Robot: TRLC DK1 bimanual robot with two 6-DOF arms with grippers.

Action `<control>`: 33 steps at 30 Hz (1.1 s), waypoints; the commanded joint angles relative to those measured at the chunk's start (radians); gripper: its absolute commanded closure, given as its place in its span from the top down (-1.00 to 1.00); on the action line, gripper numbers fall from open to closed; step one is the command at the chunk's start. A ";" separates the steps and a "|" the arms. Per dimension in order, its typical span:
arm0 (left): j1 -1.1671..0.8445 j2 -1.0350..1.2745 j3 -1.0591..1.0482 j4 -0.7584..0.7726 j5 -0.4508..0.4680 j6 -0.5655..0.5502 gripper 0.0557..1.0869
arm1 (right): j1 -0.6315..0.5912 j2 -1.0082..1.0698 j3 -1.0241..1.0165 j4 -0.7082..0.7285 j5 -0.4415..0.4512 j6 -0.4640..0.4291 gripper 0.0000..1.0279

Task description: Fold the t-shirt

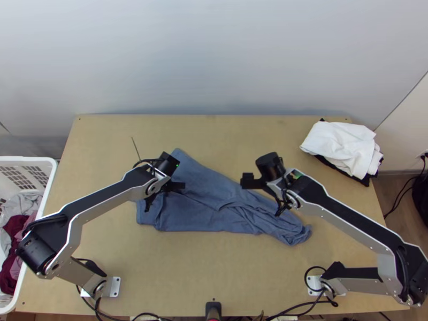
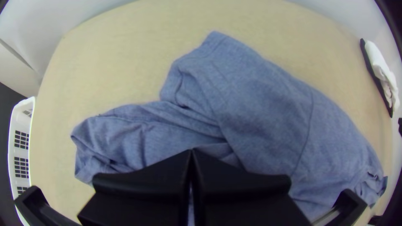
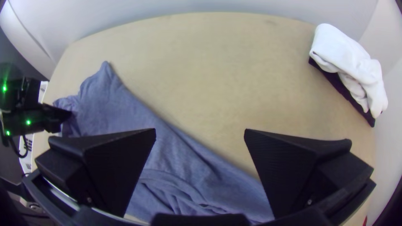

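The blue t-shirt [image 1: 199, 175] lies bunched and wrinkled in a slanting shape across the middle of the table, with loose folds at its left part and a crumpled right end. Over its left part is my left gripper [image 1: 162, 191]; in the left wrist view, the left gripper [image 2: 191, 152] is shut above the t-shirt [image 2: 268, 113], its tips hiding some cloth, no fabric visible between them. My right gripper [image 1: 265, 193] is above the right part of the cloth. In the right wrist view the right gripper [image 3: 200, 130] stands wide open over the t-shirt [image 3: 142, 119], holding nothing.
A white folded cloth [image 1: 339, 144] lies on a dark one [image 1: 353, 174] at the table's back right corner. A white basket [image 1: 47, 184] with clothes stands off the left edge. Bare wood of the table [image 1: 230, 139] lies behind the shirt, and more in front.
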 commanded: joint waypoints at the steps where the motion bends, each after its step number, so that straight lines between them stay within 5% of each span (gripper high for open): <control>1: 0.019 -0.094 -0.010 -0.040 -0.018 0.016 -0.92 | 0.091 0.025 -0.007 -0.006 -0.034 -0.028 0.91; 15: 0.051 -0.225 -0.061 -0.141 -0.018 0.002 -0.92 | 0.295 0.216 0.072 0.002 -0.131 -0.011 0.90; 25: 0.056 -0.241 -0.073 -0.165 -0.017 -0.001 -0.92 | 0.289 0.369 0.149 0.039 -0.137 -0.017 0.89; 33: 0.054 -0.254 -0.095 -0.165 -0.017 -0.003 -0.92 | 0.267 0.401 0.180 0.088 -0.135 -0.019 0.52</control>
